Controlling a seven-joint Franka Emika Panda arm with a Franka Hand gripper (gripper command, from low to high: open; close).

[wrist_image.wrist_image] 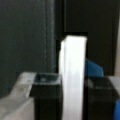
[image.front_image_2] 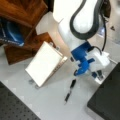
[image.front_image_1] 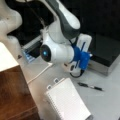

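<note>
White block point(wrist_image.wrist_image: 73, 75) clamped between claw point(wrist_image.wrist_image: 72, 95) fingers; pen point(image.front_image_1: 90, 86), notebook point(image.front_image_1: 68, 101) apart on bare table

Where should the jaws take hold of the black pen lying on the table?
Probably at the middle of the pen's barrel, coming straight down from above, jaws across its narrow width. It lies flat on the table, clear of the notebook, with open space on both long sides.

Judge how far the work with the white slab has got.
Done: the tool is closed on the white slab. In hand: the slab stands upright between its fingers. Left: it is not yet set down; the pen and notepad lie on the table.
</note>
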